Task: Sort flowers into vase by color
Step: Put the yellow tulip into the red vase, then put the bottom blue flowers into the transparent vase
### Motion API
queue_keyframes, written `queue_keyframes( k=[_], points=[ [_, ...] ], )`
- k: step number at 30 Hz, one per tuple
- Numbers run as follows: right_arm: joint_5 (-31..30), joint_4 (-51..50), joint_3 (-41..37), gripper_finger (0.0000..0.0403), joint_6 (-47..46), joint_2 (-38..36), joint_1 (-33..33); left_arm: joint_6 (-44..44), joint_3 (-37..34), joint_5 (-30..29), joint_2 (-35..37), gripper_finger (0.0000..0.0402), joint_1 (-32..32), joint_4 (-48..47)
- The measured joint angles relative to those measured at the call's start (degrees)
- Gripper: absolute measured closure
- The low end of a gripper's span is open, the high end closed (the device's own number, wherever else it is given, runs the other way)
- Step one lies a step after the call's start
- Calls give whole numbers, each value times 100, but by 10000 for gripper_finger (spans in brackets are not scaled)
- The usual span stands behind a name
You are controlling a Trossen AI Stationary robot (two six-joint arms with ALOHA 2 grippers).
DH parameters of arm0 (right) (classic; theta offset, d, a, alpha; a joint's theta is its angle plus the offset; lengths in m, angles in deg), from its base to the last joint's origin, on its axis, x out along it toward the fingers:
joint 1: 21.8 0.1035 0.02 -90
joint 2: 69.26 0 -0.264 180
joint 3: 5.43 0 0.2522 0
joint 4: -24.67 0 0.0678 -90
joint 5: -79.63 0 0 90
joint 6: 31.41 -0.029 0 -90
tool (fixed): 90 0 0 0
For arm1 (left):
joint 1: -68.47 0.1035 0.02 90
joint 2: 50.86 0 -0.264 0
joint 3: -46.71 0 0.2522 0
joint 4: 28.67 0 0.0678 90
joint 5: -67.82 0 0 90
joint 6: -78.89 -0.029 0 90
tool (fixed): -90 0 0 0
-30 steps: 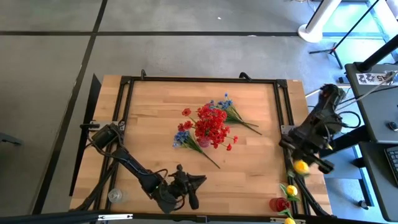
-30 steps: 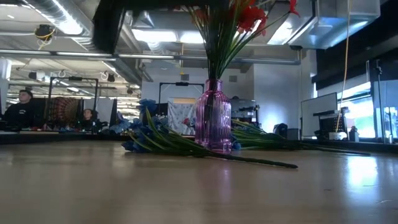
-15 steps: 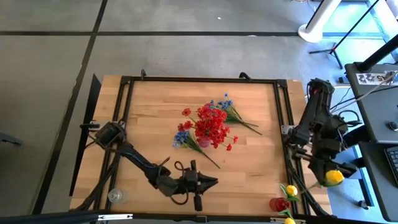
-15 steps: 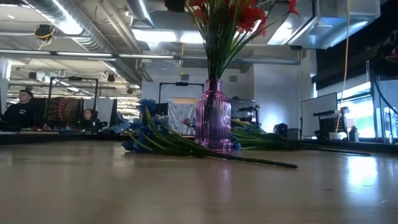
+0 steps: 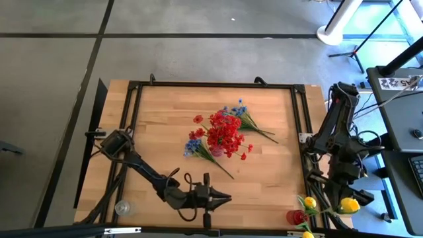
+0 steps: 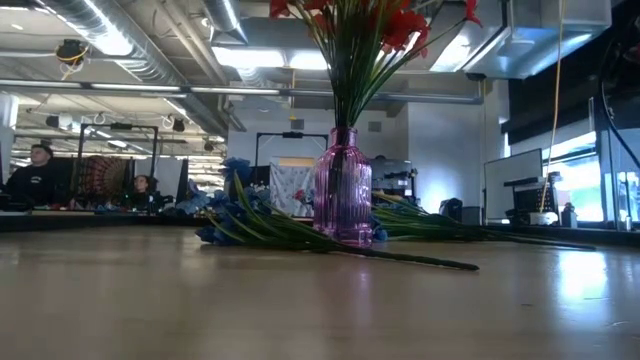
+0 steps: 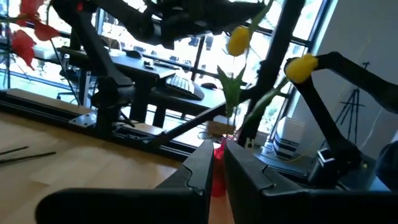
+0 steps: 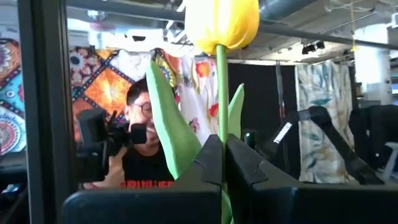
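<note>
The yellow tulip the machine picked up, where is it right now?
The yellow tulip is pinched by its stem in the right hand, off the table's right edge near the front corner, just right of the small red vase holding other yellow tulips.

I can read no text anywhere. A patterned tag (image 5: 394, 83) sits beside my table. Its marks stay unreadable.

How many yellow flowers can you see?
3. One yellow tulip is pinched in the right gripper beyond the table's right edge. Two more stand in the small red vase at the right front corner. Others may be hidden.
</note>
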Motion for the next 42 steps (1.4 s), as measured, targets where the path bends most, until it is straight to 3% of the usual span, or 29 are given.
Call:
queue_keyframes(
  k=[11,24,35,42],
  points=[
    [52,-253,0,391,-210,235,0,0,-2,-58,-2,367,-377,-7],
    [79,-1086,0,374,-457,238,0,5,-4,-52,-2,367,-353,-86],
    [115,-1581,2,245,-719,236,0,278,-9,1,-9,367,-248,-405],
    [184,-3590,946,181,-1036,236,0,454,-9,1,-9,367,-250,-744]
  ],
)
